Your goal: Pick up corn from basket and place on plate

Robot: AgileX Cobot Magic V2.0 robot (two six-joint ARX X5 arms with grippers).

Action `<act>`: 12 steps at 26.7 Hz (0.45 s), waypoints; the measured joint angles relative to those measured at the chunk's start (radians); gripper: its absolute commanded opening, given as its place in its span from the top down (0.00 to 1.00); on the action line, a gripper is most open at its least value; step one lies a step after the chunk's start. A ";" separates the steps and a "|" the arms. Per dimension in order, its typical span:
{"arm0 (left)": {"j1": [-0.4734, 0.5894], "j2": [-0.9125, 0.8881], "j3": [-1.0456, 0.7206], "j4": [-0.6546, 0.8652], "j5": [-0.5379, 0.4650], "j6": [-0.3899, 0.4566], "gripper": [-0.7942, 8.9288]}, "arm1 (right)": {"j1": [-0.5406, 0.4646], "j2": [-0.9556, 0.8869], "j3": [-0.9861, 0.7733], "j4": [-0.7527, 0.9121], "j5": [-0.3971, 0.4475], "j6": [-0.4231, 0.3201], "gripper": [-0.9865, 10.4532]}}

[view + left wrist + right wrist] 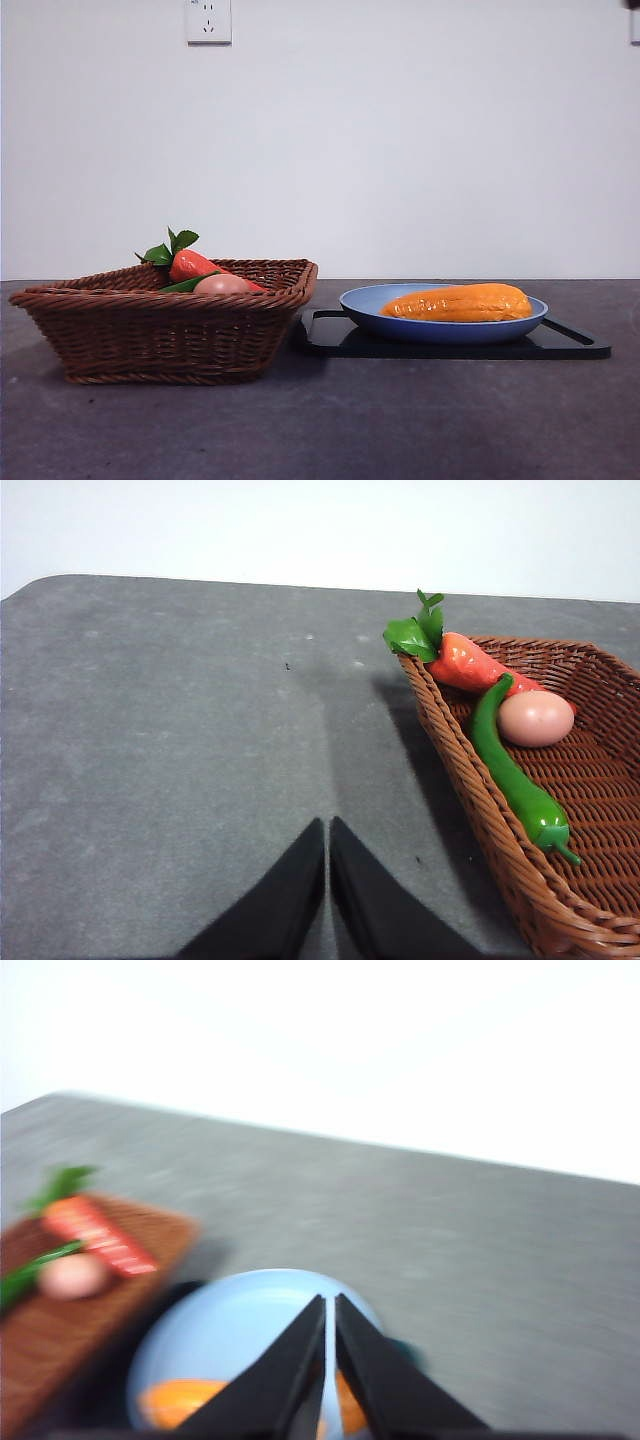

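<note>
The orange-yellow corn (460, 303) lies lengthwise in the light-blue plate (365, 304), which rests on a black tray (570, 344). In the blurred right wrist view my right gripper (330, 1305) is shut and empty, raised above the plate (220, 1335), with the corn (175, 1400) partly hidden behind its jaws. The brown wicker basket (160, 330) stands left of the plate. My left gripper (327, 828) is shut and empty over bare table, beside the basket (470, 810).
The basket holds a red-orange carrot with green leaves (470, 663), a long green pepper (510, 775) and a small round tan-pink item (535, 718). A white wall with a socket (208, 20) stands behind the grey table.
</note>
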 measured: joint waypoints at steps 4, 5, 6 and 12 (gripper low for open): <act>0.000 0.000 0.000 0.000 0.000 0.000 0.91 | -0.078 -0.184 -0.185 0.095 0.035 0.000 0.91; 0.000 0.000 0.000 0.000 0.000 0.000 0.91 | -0.088 -0.223 -0.225 0.114 0.052 0.000 0.91; 0.000 0.000 0.000 0.000 0.000 0.000 0.91 | -0.095 -0.261 -0.263 0.134 0.062 0.000 0.91; 0.000 0.000 0.000 0.000 0.000 0.000 0.91 | -0.100 -0.422 -0.436 0.188 0.082 -0.001 0.91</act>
